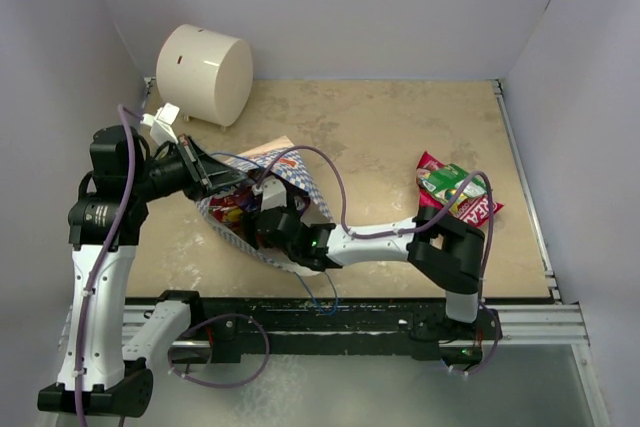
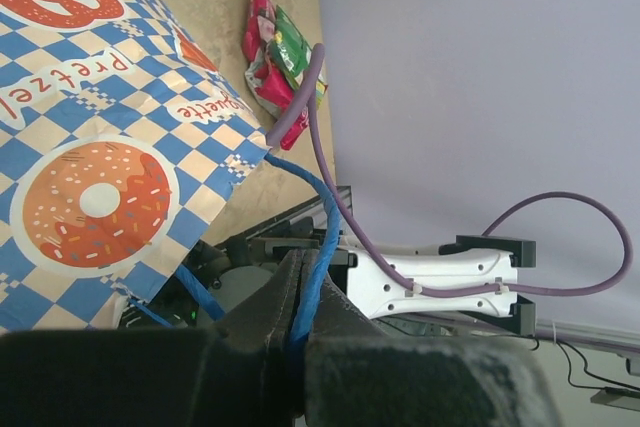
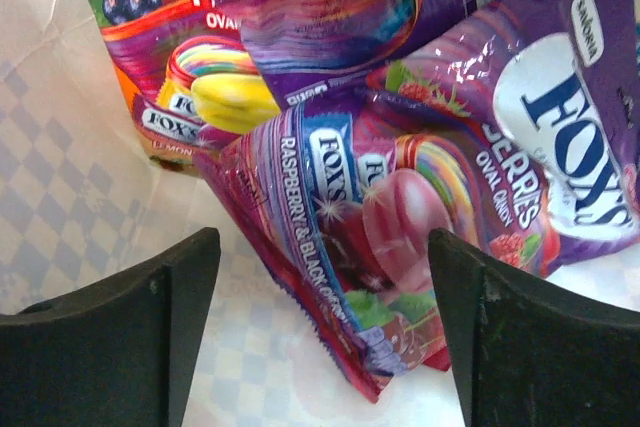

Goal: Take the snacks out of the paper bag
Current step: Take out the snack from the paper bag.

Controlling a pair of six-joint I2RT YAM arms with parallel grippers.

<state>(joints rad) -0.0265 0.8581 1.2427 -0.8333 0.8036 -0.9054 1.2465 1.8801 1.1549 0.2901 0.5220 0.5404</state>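
The blue-and-white checked paper bag (image 1: 290, 169) lies on its side at mid-table; it also shows in the left wrist view (image 2: 110, 137). My left gripper (image 2: 297, 292) is shut on its blue cord handle (image 2: 322, 237) and holds the mouth up. My right gripper (image 3: 325, 332) is open inside the bag, its jaws either side of a purple-and-magenta candy packet (image 3: 390, 227). More snack packets (image 3: 200, 97) lie behind it on the cream bag lining (image 3: 70, 167). Two packets, red and green (image 1: 458, 191), lie on the table at the right.
A large cream cylinder (image 1: 205, 73) stands at the back left. White walls enclose the table on three sides. A black rail (image 1: 330, 317) runs along the near edge.
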